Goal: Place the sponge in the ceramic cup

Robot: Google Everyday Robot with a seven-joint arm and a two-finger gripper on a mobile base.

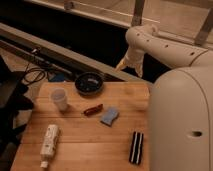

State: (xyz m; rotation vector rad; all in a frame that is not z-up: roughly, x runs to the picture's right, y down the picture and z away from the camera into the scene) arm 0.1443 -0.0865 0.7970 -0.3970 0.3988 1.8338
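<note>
The light-blue sponge (109, 116) lies flat on the wooden table (80, 145), right of centre. At the table's left stands the whitish ceramic cup (59, 98), upright, and I cannot make out anything inside it. My gripper (129, 64) hangs from the white arm over the table's far edge, right of the dark bowl. It is well behind and above the sponge, touching neither sponge nor cup.
A dark round bowl (89, 83) sits at the back. A reddish-brown oblong object (93, 109) lies just left of the sponge. A black-and-white striped block (136, 147) is front right and a white bottle (49, 145) front left. My white body (182, 120) fills the right. Cables (32, 75) lie on the floor at left.
</note>
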